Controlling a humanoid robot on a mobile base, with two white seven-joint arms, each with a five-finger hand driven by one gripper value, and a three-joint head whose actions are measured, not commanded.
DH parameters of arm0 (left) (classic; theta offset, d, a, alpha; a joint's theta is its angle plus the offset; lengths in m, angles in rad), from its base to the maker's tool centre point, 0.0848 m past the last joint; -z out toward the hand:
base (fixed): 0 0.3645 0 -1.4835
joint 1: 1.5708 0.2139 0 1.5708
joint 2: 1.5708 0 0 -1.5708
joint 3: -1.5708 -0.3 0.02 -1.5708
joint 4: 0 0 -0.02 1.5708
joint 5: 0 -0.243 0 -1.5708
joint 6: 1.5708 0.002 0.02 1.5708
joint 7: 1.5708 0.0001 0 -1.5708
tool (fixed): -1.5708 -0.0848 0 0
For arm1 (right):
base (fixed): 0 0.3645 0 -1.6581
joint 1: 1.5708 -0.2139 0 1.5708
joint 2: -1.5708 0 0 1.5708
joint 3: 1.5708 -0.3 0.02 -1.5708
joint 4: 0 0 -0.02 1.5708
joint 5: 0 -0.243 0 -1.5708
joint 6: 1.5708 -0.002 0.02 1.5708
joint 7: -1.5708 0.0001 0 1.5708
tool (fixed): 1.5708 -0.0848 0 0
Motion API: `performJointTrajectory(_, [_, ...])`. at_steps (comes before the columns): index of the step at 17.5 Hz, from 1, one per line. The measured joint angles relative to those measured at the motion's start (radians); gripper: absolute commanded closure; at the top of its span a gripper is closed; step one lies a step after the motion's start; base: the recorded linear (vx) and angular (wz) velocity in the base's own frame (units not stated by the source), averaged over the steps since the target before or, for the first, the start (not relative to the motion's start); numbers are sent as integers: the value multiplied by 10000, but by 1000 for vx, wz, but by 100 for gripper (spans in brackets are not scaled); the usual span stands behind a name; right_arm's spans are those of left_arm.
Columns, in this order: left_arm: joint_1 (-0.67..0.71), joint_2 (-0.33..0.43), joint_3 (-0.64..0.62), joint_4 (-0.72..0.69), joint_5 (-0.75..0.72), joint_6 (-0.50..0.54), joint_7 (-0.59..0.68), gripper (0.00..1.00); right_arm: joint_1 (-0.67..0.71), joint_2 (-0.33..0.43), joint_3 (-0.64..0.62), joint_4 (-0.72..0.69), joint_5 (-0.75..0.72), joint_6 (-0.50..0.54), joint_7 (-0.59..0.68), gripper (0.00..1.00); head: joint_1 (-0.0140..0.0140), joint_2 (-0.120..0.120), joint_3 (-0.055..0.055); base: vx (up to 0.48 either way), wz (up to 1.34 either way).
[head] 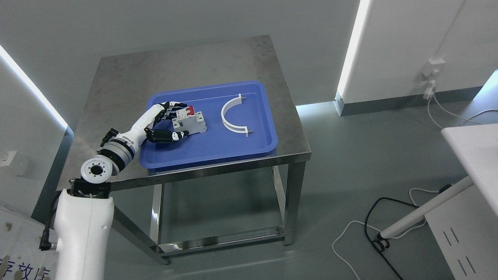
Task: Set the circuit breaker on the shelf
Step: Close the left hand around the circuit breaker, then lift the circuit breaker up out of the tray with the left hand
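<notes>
One boxy circuit breaker [189, 121], curved white bracket [232, 115], blue tray [218, 149]

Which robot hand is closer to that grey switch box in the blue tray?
Left. The left robot hand is wrapped around the circuit breaker in the blue tray; the right one is out of view.

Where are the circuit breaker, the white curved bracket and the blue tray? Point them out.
circuit breaker [190, 121], head view, on its grey body.
white curved bracket [227, 120], head view, on its arc.
blue tray [218, 149], head view, on bare floor.
</notes>
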Motion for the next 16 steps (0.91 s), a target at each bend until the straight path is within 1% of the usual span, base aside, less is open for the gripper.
performJointTrajectory(2, [-17, -28, 23, 71, -2, -47, 3, 57, 0, 0, 0, 0, 0, 1, 0, 0, 0, 0, 0, 0, 0])
performJointTrajectory(3, [-24, -46, 35, 101, 0, -80, 3, 61, 0, 0, 0, 0, 0, 1, 0, 0, 0, 0, 0, 0, 0])
performJointTrajectory(4, [-27, -57, 51, 126, 4, -145, -1, 67, -1, 0, 0, 0, 0, 2, 0, 0, 0, 0, 0, 0, 0])
performJointTrajectory(5, [-28, -79, 70, 152, 9, -202, -7, 77, 0, 0, 0, 0, 0, 2, 0, 0, 0, 0, 0, 0, 0])
performJointTrajectory(6, [-29, -114, 105, 184, 16, -321, -13, 83, -1, 0, 0, 0, 0, 2, 5, 0, 0, 0, 0, 0, 0])
performJointTrajectory(7, [-27, -163, 163, 212, 20, -492, -50, 85, 0, 0, 0, 0, 0, 3, 4, 0, 0, 0, 0, 0, 0])
performJointTrajectory(12, [-53, -537, 549, 267, 79, -1456, -89, 86, -1, 0, 0, 0, 0, 6, 51, 0, 0, 0, 0, 0, 0])
performJointTrajectory(14, [-126, -825, 868, 259, 320, -1735, -47, 86, 0, 0, 0, 0, 0, 5, 55, 0, 0, 0, 0, 9, -35])
performJointTrajectory(16, [-173, -1054, 1226, 252, 941, -2200, 45, 86, -1, 0, 0, 0, 0, 6, 36, 0, 0, 0, 0, -2, -15])
